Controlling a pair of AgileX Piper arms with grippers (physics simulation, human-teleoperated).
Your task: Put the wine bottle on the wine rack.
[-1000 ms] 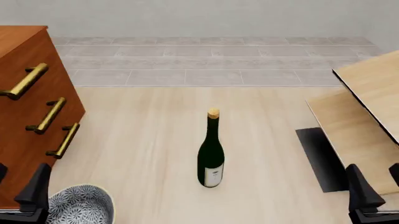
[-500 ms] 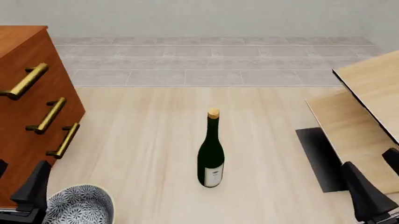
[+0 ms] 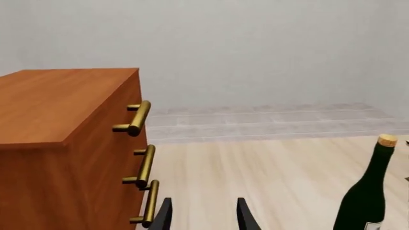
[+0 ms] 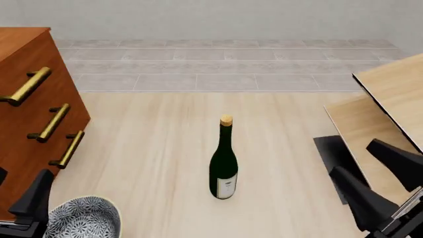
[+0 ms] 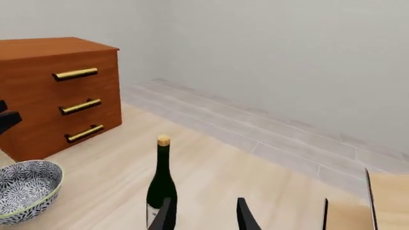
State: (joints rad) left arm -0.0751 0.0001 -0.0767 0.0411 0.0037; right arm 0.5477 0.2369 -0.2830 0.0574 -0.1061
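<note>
I count one wine bottle point(image 4: 223, 163), upright; one wine rack point(image 4: 387, 126) at 3 o'clock, unseen by left wrist; one patterned bowl point(image 4: 84, 218). Both grippers spread, empty.

Before me I count one tall dark green glass wine bottle point(image 4: 223, 163) with a gold cap, one pale-wood slanted-panel wine rack point(image 4: 383, 124), one reddish-brown drawer cabinet point(image 4: 29, 114) — three brass handles point(image 4: 51, 122) — and one patterned blue-white bowl point(image 4: 84, 218).

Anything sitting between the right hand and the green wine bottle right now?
Nothing: in the front view only bare pale-wood tabletop separates the open right hand from the upright dark green glass wine bottle. The right wrist view agrees.
</note>
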